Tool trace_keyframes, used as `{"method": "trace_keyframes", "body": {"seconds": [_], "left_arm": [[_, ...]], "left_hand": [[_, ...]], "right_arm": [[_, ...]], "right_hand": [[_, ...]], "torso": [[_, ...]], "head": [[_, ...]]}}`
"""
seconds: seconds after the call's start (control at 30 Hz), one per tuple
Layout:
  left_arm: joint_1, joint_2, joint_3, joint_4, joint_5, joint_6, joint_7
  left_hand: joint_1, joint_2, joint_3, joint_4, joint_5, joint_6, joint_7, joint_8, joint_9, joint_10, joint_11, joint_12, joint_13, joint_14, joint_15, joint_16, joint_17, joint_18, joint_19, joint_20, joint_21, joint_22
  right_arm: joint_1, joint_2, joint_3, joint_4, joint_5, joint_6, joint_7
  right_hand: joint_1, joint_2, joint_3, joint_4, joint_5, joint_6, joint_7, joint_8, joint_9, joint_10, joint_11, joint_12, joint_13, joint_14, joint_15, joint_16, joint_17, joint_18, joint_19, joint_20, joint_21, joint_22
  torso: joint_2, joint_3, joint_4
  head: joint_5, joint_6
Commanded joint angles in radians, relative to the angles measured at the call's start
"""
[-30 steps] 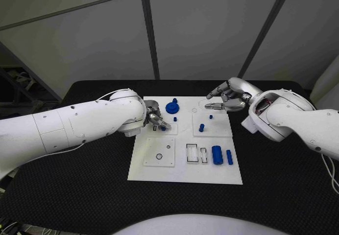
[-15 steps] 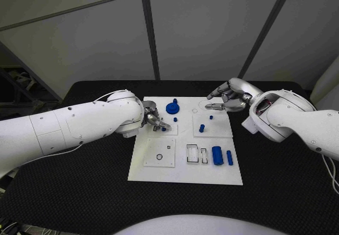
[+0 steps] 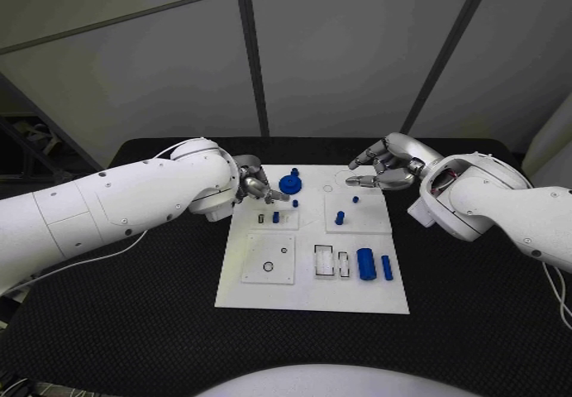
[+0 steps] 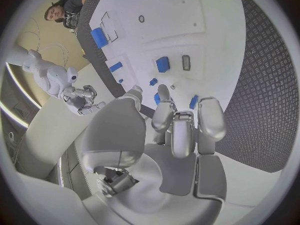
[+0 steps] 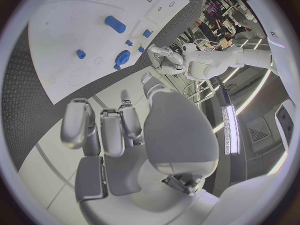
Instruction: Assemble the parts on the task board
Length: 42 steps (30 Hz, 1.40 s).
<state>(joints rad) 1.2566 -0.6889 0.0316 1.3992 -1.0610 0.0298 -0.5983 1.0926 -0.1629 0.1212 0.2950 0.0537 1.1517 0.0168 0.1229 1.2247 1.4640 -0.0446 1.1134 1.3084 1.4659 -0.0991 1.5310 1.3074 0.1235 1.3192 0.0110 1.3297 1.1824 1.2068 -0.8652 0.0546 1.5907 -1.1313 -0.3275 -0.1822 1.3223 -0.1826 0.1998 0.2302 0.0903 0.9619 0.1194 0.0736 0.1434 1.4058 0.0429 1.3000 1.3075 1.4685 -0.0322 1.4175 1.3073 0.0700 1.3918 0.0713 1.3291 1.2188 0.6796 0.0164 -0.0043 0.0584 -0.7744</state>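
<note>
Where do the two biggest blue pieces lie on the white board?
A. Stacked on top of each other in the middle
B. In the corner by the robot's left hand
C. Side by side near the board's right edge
C: the two long blue pieces lie side by side near the right edge of the white board.

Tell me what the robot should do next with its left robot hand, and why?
Probably lower the left robot hand toward the small blue peg just beside it on the white board and take hold of it. That robot hand looks free of any part, and hovers over the board's far left corner. The small blue peg already stands nearby, so it seems the closest loose piece.
</note>
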Motion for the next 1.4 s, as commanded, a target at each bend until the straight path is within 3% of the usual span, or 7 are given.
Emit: {"method": "trace_keyframes", "body": {"seconds": [0.03,0.13,0.27,0.47,0.7,0.97,1.4], "left_arm": [[0.017,-0.003,0.014,-0.037,0.029,0.051,-0.001],[0.037,0.004,0.021,-0.09,0.038,0.094,0.002],[0.061,0.032,0.025,-0.18,0.049,0.141,0.012],[0.073,0.076,0.023,-0.285,0.017,0.176,0.033],[0.076,0.107,0.019,-0.355,-0.002,0.21,0.044],[0.073,0.144,-0.004,-0.412,-0.005,0.241,0.055],[0.062,0.171,-0.014,-0.431,-0.005,0.262,0.072]], "left_hand": [[0.033,0.014,0.002,-0.002,-0.005,-0.03,0.009,-0.028,-0.021,0.019,0.002,-0.03,0.122,0.088,0.001,-0.008,0.199,-0.029,-0.016,0.002,-0.015,-0.017],[0.065,0.026,0.006,-0.005,-0.005,-0.066,0.025,-0.065,-0.073,0.014,0.016,-0.05,0.118,0.085,0.011,-0.015,0.19,-0.026,-0.029,0.01,-0.029,-0.033],[0.093,0.034,0.003,-0.004,-0.005,-0.094,0.04,-0.062,-0.157,0.015,0.027,-0.047,0.121,0.085,0.023,-0.014,0.191,-0.025,-0.032,0.022,-0.036,-0.036],[0.101,0.037,-0.005,-0.005,-0.005,-0.103,0.045,-0.063,-0.214,0.017,0.033,-0.04,0.125,0.086,0.027,-0.014,0.192,-0.025,-0.032,0.028,-0.038,-0.035],[0.086,0.033,-0.017,-0.002,-0.005,-0.095,0.045,-0.061,-0.241,0.018,0.034,-0.037,0.127,0.086,0.028,-0.012,0.193,-0.024,-0.032,0.03,-0.039,-0.035],[0.07,0.034,-0.024,-0.001,-0.005,-0.091,0.045,-0.061,-0.259,0.018,0.034,-0.034,0.13,0.086,0.029,-0.012,0.194,-0.024,-0.033,0.031,-0.04,-0.035],[0.044,0.033,-0.031,0.0,-0.005,-0.085,0.044,-0.06,-0.279,0.019,0.033,-0.03,0.133,0.087,0.029,-0.009,0.197,-0.024,-0.031,0.032,-0.04,-0.032]], "right_arm": [[0.002,-0.001,0.001,0.0,-0.003,-0.007,0.006],[0.002,-0.001,0.001,-0.001,-0.003,-0.007,0.005],[0.002,0.0,0.001,-0.001,-0.003,-0.006,0.005],[0.002,0.003,0.001,-0.001,-0.003,-0.005,0.004],[0.002,0.005,0.001,-0.002,-0.003,-0.004,0.004],[0.002,0.009,0.001,-0.002,-0.003,-0.002,0.004],[0.002,0.012,0.001,-0.005,-0.003,-0.001,0.005]], "right_hand": [[-0.01,0.001,-0.001,0.006,0.006,0.006,-0.001,-0.006,0.001,-0.002,-0.007,-0.005,0.029,0.042,-0.006,-0.003,0.016,0.006,-0.006,0.002,-0.007,-0.001],[-0.011,0.001,-0.002,0.008,0.006,0.006,-0.001,-0.006,0.001,-0.002,-0.007,-0.005,0.029,0.042,-0.006,-0.003,0.016,0.006,-0.005,0.002,-0.007,-0.001],[-0.011,0.001,-0.002,0.008,0.006,0.006,-0.001,-0.006,0.001,-0.002,-0.007,-0.005,0.029,0.042,-0.006,-0.003,0.016,0.006,-0.005,0.002,-0.007,-0.001],[-0.011,0.001,-0.002,0.008,0.006,0.006,-0.001,-0.006,0.001,-0.002,-0.007,-0.005,0.029,0.042,-0.006,-0.003,0.016,0.006,-0.005,0.002,-0.007,-0.001],[-0.011,0.001,-0.002,0.008,0.006,0.006,-0.001,-0.006,0.002,0.0,-0.007,-0.003,0.031,0.043,-0.006,-0.002,0.018,0.005,-0.004,0.002,-0.006,0.001],[-0.011,0.001,-0.002,0.008,0.006,0.006,-0.001,-0.006,0.002,0.0,-0.007,-0.003,0.031,0.043,-0.006,-0.002,0.018,0.005,-0.004,0.002,-0.006,0.001],[-0.011,0.001,-0.002,0.008,0.006,0.006,-0.001,-0.006,0.002,0.0,-0.007,-0.003,0.031,0.043,-0.006,-0.002,0.018,0.005,-0.004,0.002,-0.006,0.001]], "torso": [[0.0,0.0001,0.0017],[0.001,0.0,0.0017],[0.002,0.0006,-0.0005],[0.005,-0.0004,-0.0021],[0.012,-0.0018,-0.0043],[0.011,-0.0021,-0.0054],[0.009,-0.001,-0.0038]], "head": [[-0.002,0.002],[-0.002,0.004],[0.0,0.007],[0.001,0.009],[0.004,0.013],[0.006,0.007],[0.004,0.003]]}}
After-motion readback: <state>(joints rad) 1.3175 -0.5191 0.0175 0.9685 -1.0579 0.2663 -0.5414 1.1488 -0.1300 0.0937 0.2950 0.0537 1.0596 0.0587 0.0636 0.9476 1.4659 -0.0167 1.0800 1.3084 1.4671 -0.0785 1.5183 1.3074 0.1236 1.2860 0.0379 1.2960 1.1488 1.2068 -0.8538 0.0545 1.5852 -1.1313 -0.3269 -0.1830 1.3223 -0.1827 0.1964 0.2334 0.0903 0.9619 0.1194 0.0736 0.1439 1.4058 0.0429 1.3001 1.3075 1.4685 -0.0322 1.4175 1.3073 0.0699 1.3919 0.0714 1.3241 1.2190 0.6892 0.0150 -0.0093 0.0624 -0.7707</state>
